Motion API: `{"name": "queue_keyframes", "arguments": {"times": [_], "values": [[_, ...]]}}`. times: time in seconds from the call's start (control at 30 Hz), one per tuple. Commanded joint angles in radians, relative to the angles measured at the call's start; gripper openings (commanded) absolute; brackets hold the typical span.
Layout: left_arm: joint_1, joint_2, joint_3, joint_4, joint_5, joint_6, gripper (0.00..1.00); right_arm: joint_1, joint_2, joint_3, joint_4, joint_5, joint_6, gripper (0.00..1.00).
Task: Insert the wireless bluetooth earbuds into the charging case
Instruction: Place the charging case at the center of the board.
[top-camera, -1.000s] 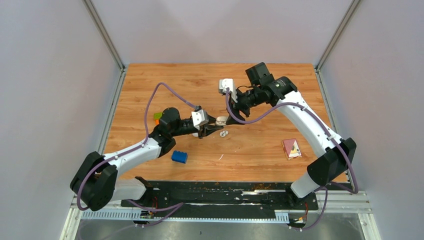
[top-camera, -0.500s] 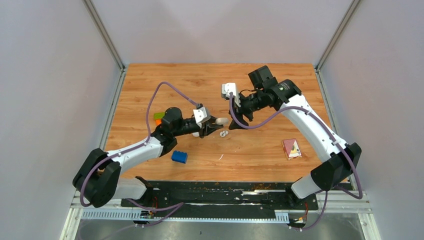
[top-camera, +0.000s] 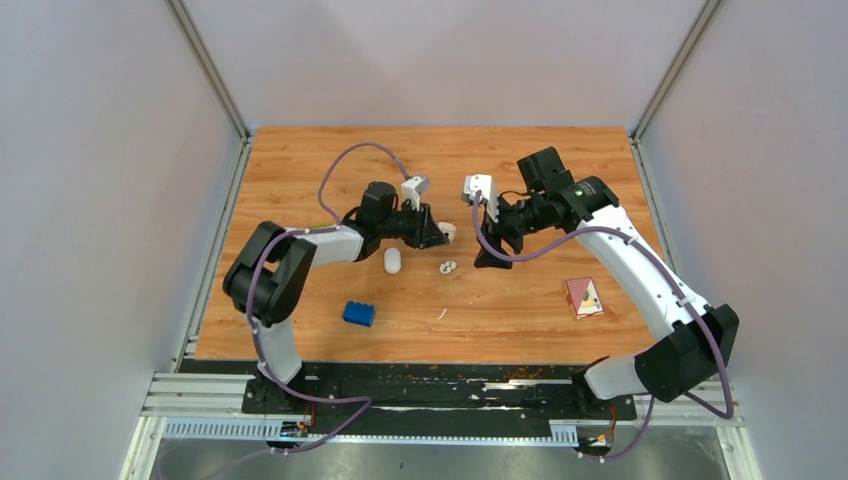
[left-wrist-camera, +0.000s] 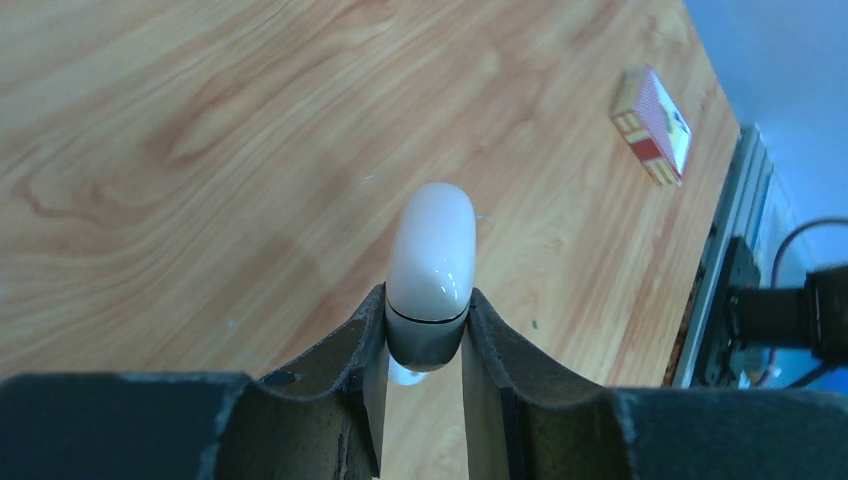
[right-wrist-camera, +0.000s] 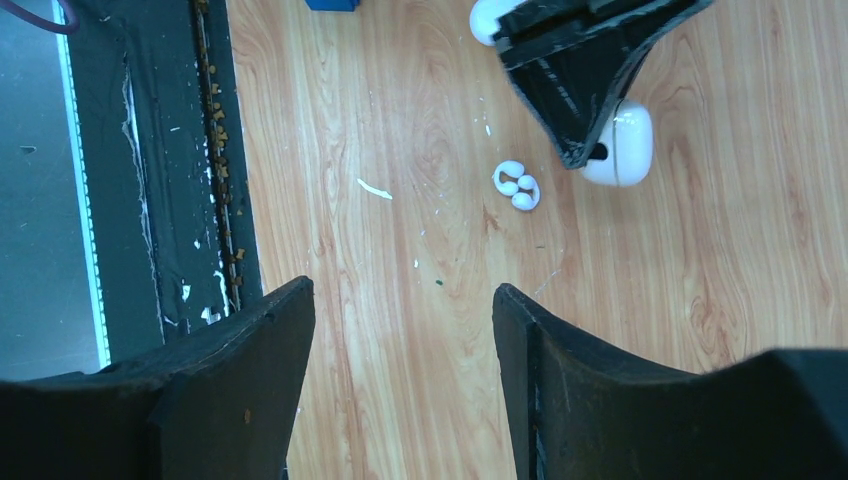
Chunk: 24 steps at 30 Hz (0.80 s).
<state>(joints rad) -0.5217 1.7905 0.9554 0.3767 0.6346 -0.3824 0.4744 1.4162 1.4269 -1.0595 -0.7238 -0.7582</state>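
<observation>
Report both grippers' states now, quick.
Left gripper: closed on the white charging case.
Right gripper: open, holding nothing.

earbuds (top-camera: 448, 267) on table (top-camera: 300, 160), brick (top-camera: 358, 313) near-left of them, box (top-camera: 583, 297) right

Top view high behind, facing down, wrist views near table (top-camera: 520, 160) (right also sees earbuds (right-wrist-camera: 517, 186))
</observation>
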Motion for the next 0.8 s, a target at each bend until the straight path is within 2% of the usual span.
{"name": "queue_keyframes", "arguments": {"times": [0.0, 0.07, 0.13, 0.27, 0.47, 0.63, 0.77], "values": [[0.026, 0.103, 0.097, -0.014, -0.014, -0.246, 0.2, -0.005, -0.067, -0.041, 0.065, 0.02, 0.03, 0.66], [0.027, 0.155, 0.156, -0.087, -0.021, -0.269, 0.29, -0.006, -0.076, -0.052, 0.073, 0.026, 0.035, 0.66], [0.027, 0.194, 0.213, -0.179, -0.039, -0.274, 0.34, -0.006, -0.083, -0.064, 0.079, 0.032, 0.04, 0.66], [0.03, 0.214, 0.245, -0.253, -0.072, -0.274, 0.44, -0.01, -0.087, -0.067, 0.088, 0.05, 0.042, 0.66], [0.044, 0.183, 0.265, -0.384, -0.15, -0.237, 0.51, -0.015, -0.056, -0.032, 0.076, 0.061, 0.036, 0.66], [0.069, 0.047, 0.286, -0.533, -0.206, -0.065, 0.51, -0.024, -0.004, -0.028, 0.128, 0.052, 0.026, 0.66], [0.102, -0.139, 0.283, -0.585, -0.235, 0.121, 0.58, -0.025, 0.1, -0.026, 0.235, 0.05, 0.037, 0.63]]}}
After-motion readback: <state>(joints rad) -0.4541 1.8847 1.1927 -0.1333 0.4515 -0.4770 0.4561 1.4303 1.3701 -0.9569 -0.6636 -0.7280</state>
